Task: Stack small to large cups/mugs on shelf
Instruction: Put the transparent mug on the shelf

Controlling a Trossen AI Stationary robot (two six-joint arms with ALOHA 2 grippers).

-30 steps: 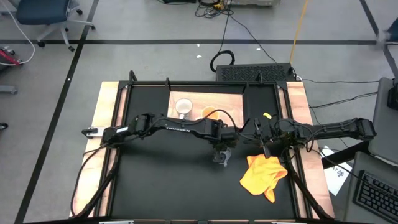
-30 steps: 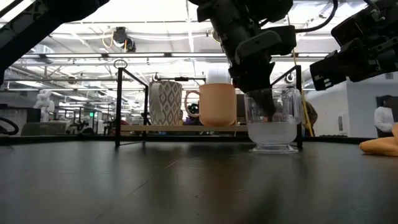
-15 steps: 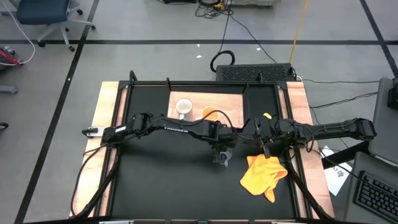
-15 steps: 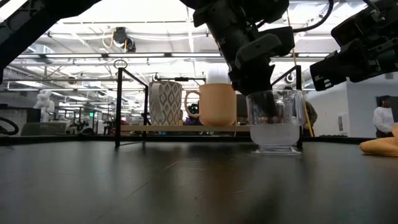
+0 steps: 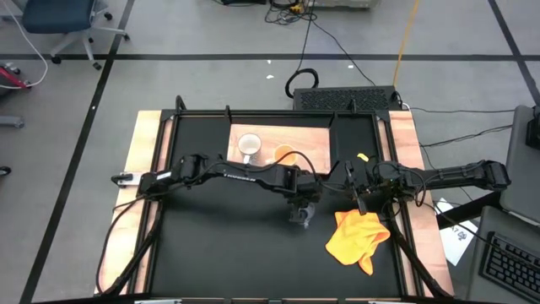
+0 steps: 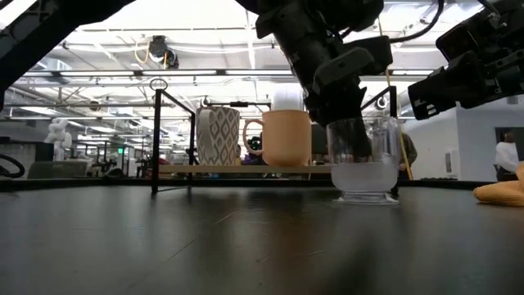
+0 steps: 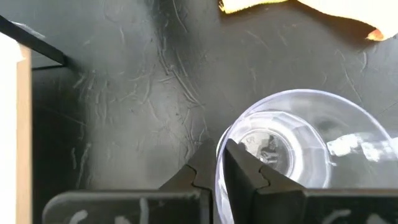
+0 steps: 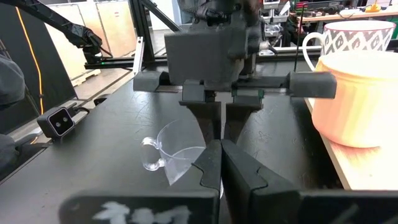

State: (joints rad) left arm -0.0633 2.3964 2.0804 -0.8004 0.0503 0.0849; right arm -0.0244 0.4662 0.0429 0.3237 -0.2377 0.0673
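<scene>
The left gripper point(image 6: 348, 135) reaches down into the clear glass cup point(image 6: 365, 160), which stands upright on the black tabletop point(image 6: 205, 246) in front of the shelf point(image 5: 308, 135); seen from above, the cup point(image 5: 299, 216) sits near the middle of the table, just left of the yellow cloth point(image 5: 359, 238). In the left wrist view the gripper's two dark fingers point(image 7: 245, 171) straddle the cup's rim point(image 7: 219, 163), one inside the glass and one outside, pinched close on the wall so that the rim passes between them (the gap is barely wider than the glass itself). The cup's base appears to rest flat on the tabletop in the low view. On the shelf behind it stand the white handled mug point(image 5: 249, 146), patterned on its side, and the orange-yellow handled mug point(image 5: 284, 155), both upright and next to each other, the orange one nearer the cup. From table height the orange-yellow mug point(image 6: 285, 138) shows just left of the glass, with the white mug point(image 6: 217, 136) farther left. The right gripper point(image 5: 361, 203) hangs above the table's right side, near the upper edge of the yellow cloth and apart from the cup; its fingers point(image 8: 239, 168) are pressed together with nothing between them, and they point toward the left arm and the cup.
</scene>
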